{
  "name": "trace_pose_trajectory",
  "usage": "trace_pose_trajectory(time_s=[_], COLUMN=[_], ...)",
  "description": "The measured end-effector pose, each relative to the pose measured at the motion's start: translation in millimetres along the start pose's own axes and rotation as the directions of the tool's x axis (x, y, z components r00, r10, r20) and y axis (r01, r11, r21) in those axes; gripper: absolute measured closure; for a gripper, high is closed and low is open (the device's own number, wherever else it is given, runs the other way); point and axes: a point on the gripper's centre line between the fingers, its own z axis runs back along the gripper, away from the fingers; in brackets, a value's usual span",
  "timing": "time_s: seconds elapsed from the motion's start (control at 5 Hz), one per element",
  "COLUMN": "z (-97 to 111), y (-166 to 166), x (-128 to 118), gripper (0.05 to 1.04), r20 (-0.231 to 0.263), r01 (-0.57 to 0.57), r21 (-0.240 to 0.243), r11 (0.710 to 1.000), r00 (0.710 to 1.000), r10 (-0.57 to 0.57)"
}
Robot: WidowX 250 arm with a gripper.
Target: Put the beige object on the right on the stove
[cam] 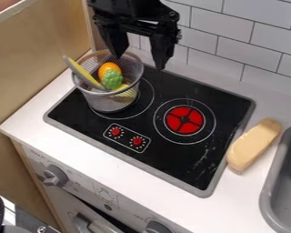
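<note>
The open gripper [140, 60] hangs at the top of the view, over the back left of the stove and beside the wire basket, its two fingers apart with nothing between them. A long beige object [253, 144], shaped like a loaf, lies on the white counter at the right, just beside the stove's right edge. The black stove [178, 170] has a red burner [184, 120] on its right half. The gripper is well to the upper left of the beige object.
On the stove's left burner stands a wire mesh basket [114, 101] holding an orange, a green item and yellow items. A grey sink [270, 193] lies at the right edge. White tiles line the back wall, and a wooden panel [38, 63] stands at the left.
</note>
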Motion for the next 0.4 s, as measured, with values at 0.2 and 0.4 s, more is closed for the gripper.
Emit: trace_pose_trajectory(time_s=[0.2, 0.4], z=[-5, -16], y=[-2, -26], x=[-4, 0], gripper=[0.085, 0.085], r20=[-0.022, -0.013], r01=[-0.003, -0.058], r21=[0.0, 0.012], r11=[1.0, 0.998], r00=[1.0, 0.998], r10=[0.003, 0.058])
